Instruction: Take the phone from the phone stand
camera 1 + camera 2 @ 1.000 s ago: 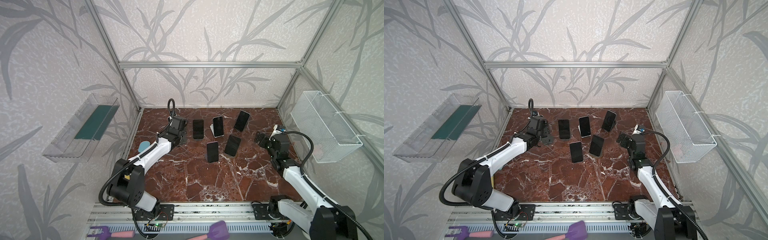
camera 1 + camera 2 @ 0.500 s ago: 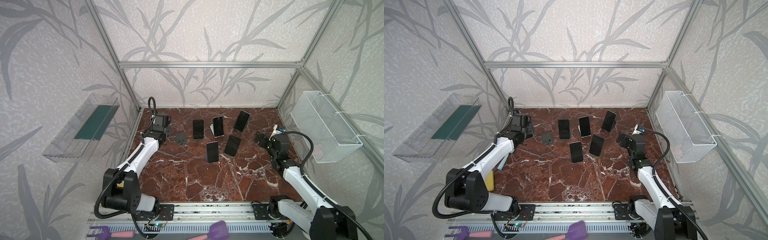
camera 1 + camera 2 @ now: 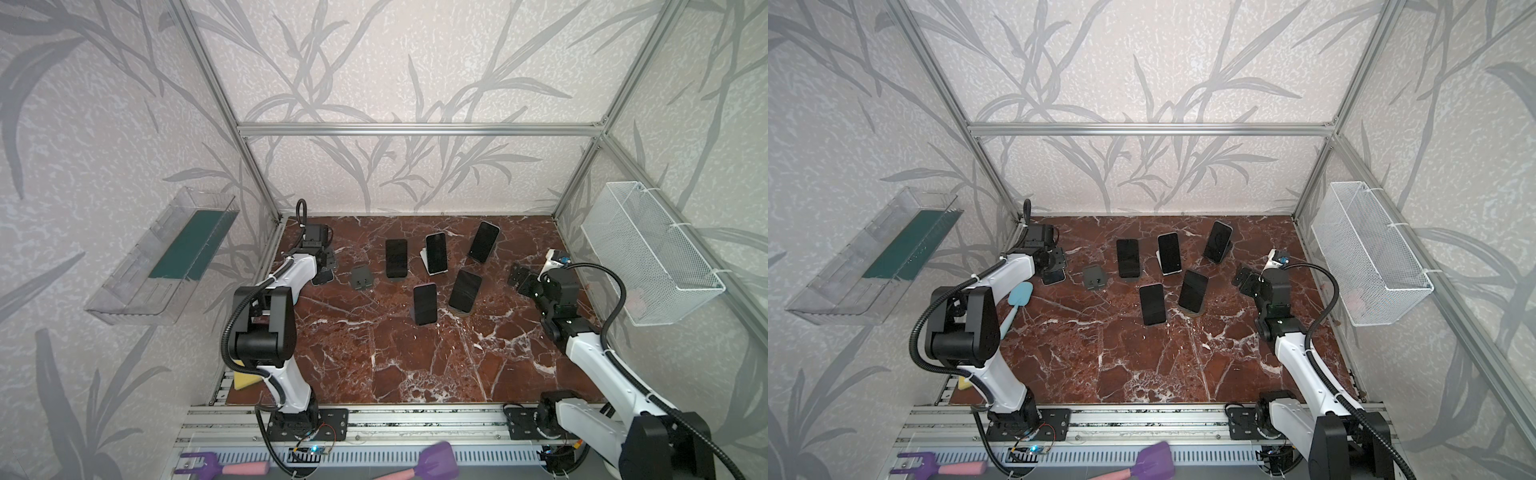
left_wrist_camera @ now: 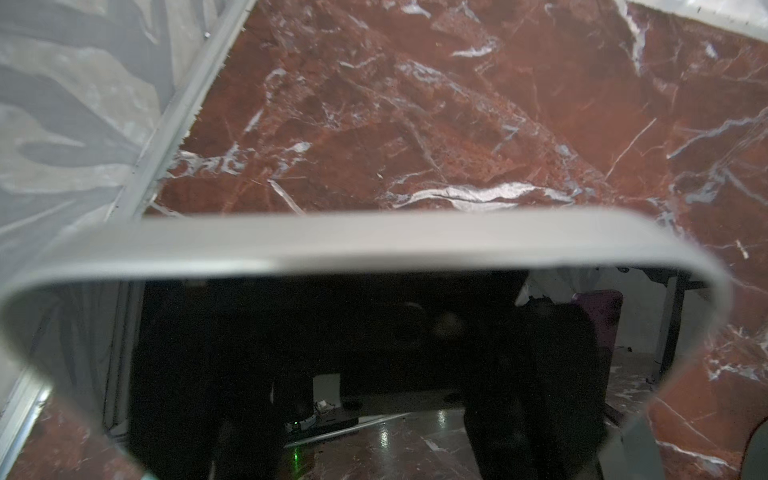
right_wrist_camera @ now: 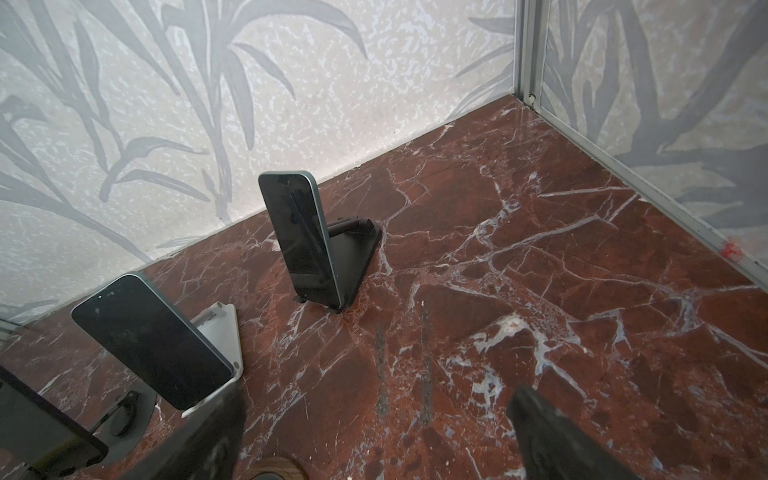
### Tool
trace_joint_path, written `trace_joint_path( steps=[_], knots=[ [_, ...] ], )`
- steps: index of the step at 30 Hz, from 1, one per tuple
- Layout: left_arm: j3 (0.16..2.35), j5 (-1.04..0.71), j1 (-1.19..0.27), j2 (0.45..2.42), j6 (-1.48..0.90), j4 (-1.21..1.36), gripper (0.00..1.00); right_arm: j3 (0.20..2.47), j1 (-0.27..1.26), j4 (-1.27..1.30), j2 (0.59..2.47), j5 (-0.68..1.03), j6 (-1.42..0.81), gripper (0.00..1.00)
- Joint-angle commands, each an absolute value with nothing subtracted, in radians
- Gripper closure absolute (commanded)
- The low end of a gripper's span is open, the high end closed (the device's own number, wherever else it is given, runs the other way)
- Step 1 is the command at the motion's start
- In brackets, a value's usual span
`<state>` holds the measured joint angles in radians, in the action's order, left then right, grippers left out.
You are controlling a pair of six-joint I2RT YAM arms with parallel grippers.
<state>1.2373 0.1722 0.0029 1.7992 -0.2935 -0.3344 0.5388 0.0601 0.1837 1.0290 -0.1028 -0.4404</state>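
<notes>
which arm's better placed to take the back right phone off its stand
Right. The right gripper is open, empty and near the back right phone; the left gripper is shut on a second phone at the far left.

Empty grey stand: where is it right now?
In both top views the empty grey stand sits on the marble at back left, between the left hand gripping a phone and the leftmost propped phone.

top views: high front, down on table (image 3: 374,353) | left wrist: close on phone (image 4: 374,245) | right wrist: low, facing back wall (image 5: 208,104)
</notes>
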Motion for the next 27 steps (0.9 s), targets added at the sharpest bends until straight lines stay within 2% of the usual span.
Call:
trace_joint_path(
  steps=[1, 11, 27],
  knots=[
    [1.306, 0.115, 0.025, 1.835, -0.250, -0.382, 0.48, 0.528, 0.064, 0.222, 1.041, -0.091, -0.446, 0.02],
    [1.441, -0.002, 0.078, 1.962, -0.228, -0.510, 0.46, 0.537, 0.064, 0.219, 1.055, -0.061, -0.447, 0.02],
    [1.525, -0.036, 0.081, 2.076, -0.233, -0.582, 0.46, 0.544, 0.064, 0.225, 1.091, -0.044, -0.448, 0.02]
  ],
)
